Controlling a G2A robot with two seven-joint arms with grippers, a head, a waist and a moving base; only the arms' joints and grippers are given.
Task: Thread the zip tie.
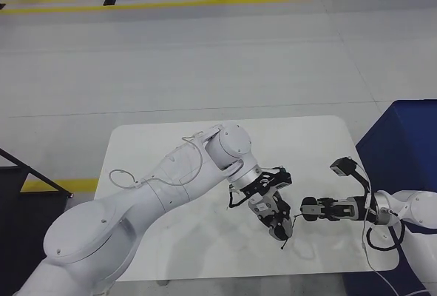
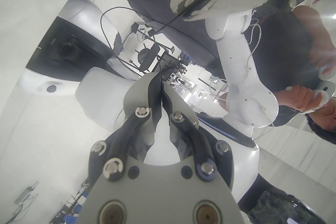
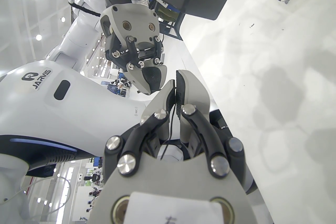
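Left claw (image 2: 160, 78) and right claw (image 3: 175, 84), tips close together, each clamp the zip tie (image 3: 170, 120).

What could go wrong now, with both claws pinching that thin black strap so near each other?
1. The zip tie is thin and pinched at the fingertips of the left gripper and right gripper; it might slip or twist, spoiling alignment.
2. The grippers sit very close over the table; a small misjudged move could knock them together.
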